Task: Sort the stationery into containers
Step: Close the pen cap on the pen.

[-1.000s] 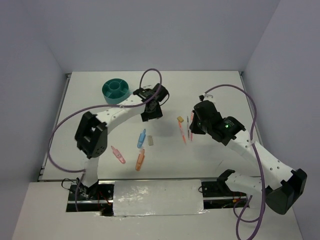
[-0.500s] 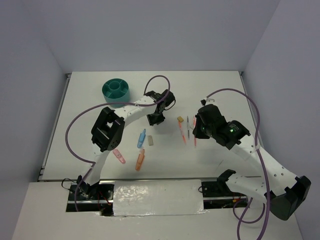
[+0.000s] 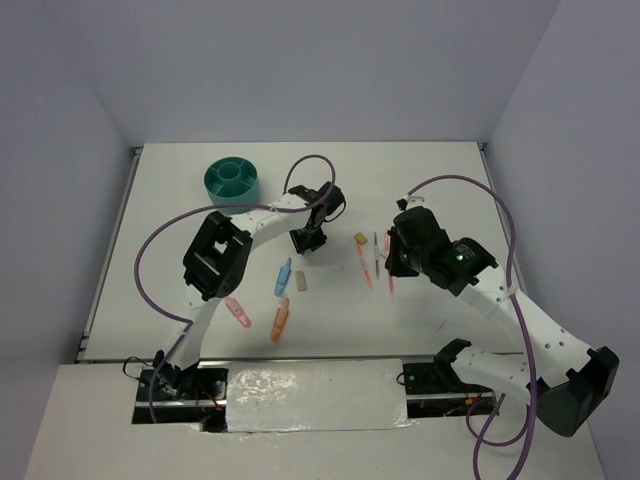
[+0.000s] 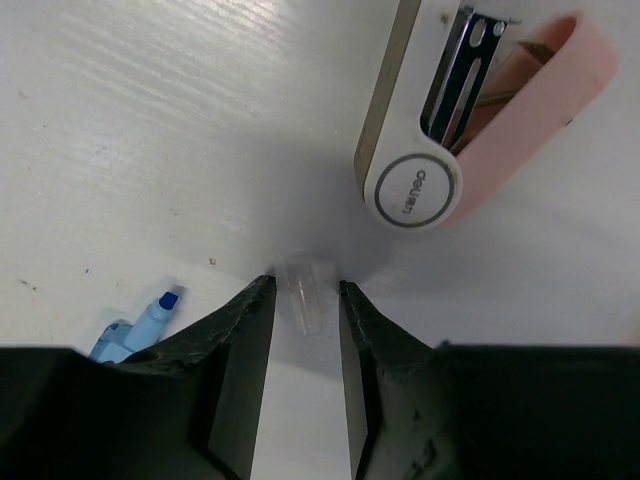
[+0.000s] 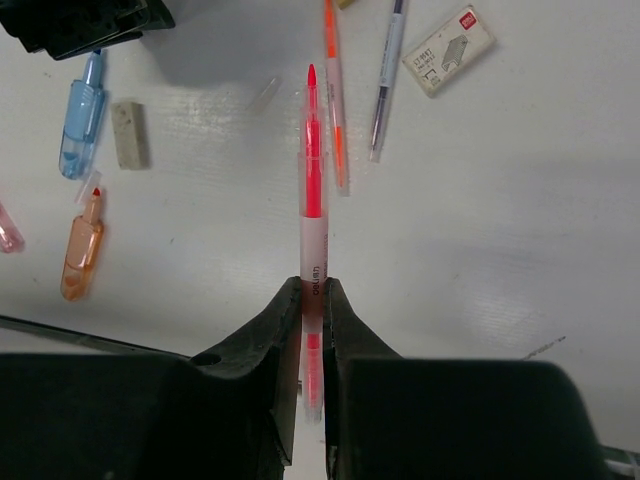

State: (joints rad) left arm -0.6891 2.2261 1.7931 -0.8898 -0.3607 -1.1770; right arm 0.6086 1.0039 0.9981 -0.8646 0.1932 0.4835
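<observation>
The teal organiser stands at the back left, beside the left arm. My left gripper is low over the table with its jaws apart on either side of a small clear cap, touching neither side. A white and pink stapler lies just beyond, and a blue marker to its left. My right gripper is shut on a red pen that points away from the wrist. In the top view the left gripper is mid-table and the right gripper is right of centre.
An orange pen, a dark pen and a small white box lie beyond the red pen. A blue marker, grey eraser, orange marker and pink marker lie front of centre.
The left arm lowered over the clear cap and narrowed its jaws. The right gripper shifted slightly, still holding the red pen.
</observation>
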